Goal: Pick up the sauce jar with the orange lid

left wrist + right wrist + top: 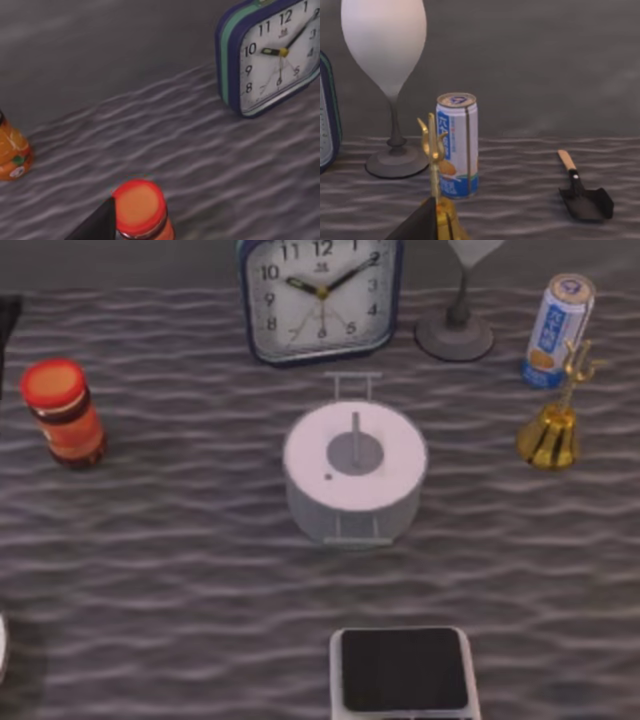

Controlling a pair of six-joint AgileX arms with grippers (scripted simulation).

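Standing upright at table's left, sauce jar (65, 415), orange lid (53, 382) on; body cropped in left wrist view; left gripper's state: cannot tell.

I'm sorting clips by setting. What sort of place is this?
Likely a rendered test tabletop, not a lived-in room: unrelated things stand apart on a grey rippled table, among them the sauce jar, an alarm clock, a gold bell and a kitchen scale.

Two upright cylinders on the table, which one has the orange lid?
The sauce jar at the table's left, capped by the orange lid. The blue-and-white can at far right has a metal top.
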